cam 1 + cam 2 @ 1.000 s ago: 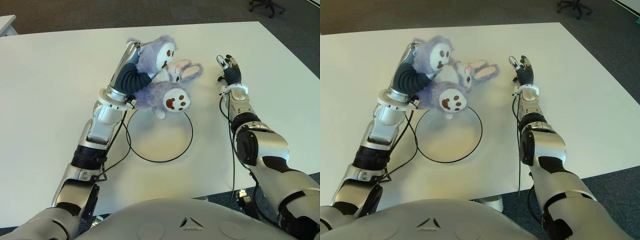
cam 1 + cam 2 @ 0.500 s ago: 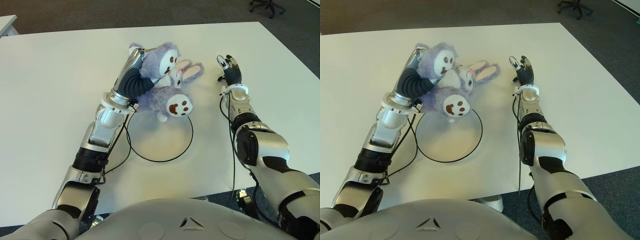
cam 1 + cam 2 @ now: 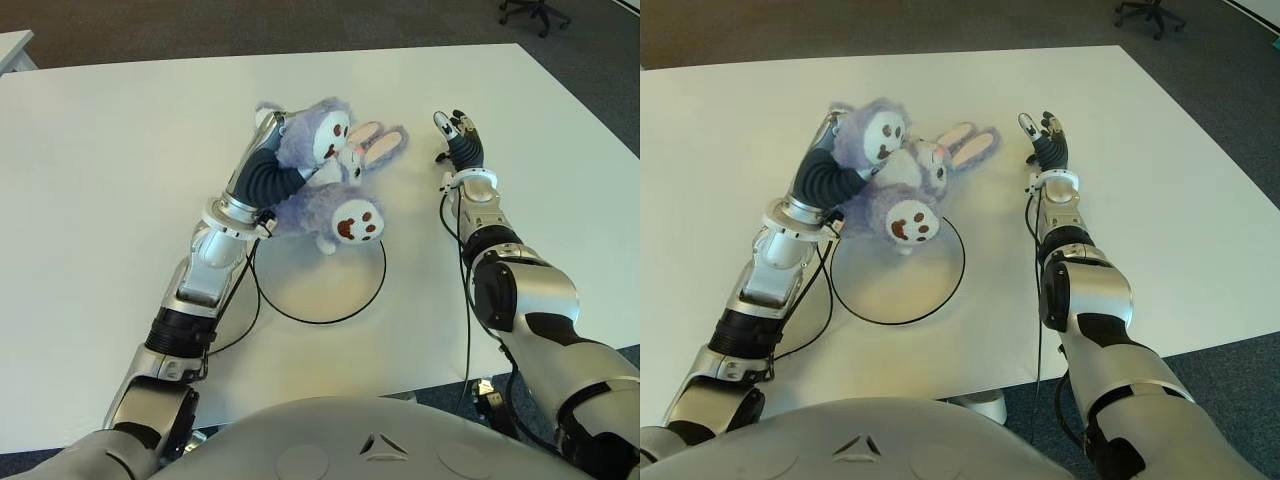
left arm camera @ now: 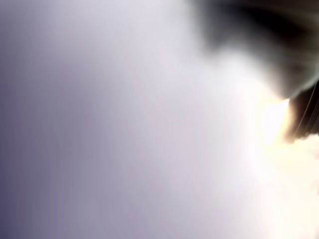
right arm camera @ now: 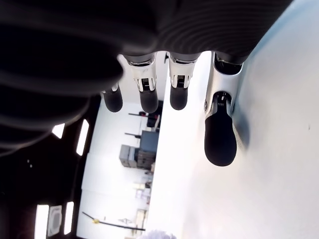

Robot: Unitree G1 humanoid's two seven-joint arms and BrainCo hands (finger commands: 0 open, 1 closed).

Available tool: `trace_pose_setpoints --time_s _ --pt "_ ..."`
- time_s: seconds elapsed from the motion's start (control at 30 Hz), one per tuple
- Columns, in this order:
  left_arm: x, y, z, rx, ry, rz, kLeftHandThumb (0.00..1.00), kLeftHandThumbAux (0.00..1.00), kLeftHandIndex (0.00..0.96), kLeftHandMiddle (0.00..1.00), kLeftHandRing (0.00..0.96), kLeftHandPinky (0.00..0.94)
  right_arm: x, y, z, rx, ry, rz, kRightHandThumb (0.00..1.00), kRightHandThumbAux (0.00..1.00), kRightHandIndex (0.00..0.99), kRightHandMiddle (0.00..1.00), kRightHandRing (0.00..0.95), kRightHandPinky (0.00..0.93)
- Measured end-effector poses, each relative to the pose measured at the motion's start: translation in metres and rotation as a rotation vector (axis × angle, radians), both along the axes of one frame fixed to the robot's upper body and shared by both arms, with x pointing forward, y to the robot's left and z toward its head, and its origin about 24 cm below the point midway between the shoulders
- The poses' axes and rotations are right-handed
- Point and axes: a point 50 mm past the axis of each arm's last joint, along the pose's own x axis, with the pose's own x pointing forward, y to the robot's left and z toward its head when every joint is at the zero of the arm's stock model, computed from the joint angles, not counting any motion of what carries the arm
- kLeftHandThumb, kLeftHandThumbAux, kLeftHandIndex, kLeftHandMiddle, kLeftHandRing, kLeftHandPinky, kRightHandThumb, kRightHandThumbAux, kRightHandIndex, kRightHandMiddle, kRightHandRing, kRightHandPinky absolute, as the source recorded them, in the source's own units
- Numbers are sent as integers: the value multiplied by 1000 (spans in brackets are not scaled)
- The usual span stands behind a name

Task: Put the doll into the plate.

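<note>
A white table (image 3: 90, 180) seen from above by a humanoid robot. Its left hand (image 3: 268, 140) is buried in a fluffy lilac rabbit doll (image 3: 320, 185), fingers wrapped into the fur and gripping it, so the toy hangs off the hand rather than lying flat. The doll sits at the far edge of the plate (image 3: 318, 275), a round, pale dish with a thin dark rim; one paw-printed foot and the lower body overhang that far rim, while the head and pink-lined ears reach farther away over bare table to the right. The grip likely keeps the doll lifted until it is centred over the plate. The left wrist view is filled with pale fur. The right hand (image 3: 458, 136) shows right of the doll, fingers straight and spread, holding nothing, apparently kept clear of the work
</note>
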Motion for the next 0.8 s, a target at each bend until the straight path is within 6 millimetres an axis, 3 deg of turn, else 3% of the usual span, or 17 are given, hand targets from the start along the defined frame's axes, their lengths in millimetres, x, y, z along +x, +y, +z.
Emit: trace_pose_setpoints --time_s 0.8 --pt "-18 -7 0 0 63 -87 750 691 443 808 824 826 0 -1 0 0 1 0 0 425 0 0 0 0"
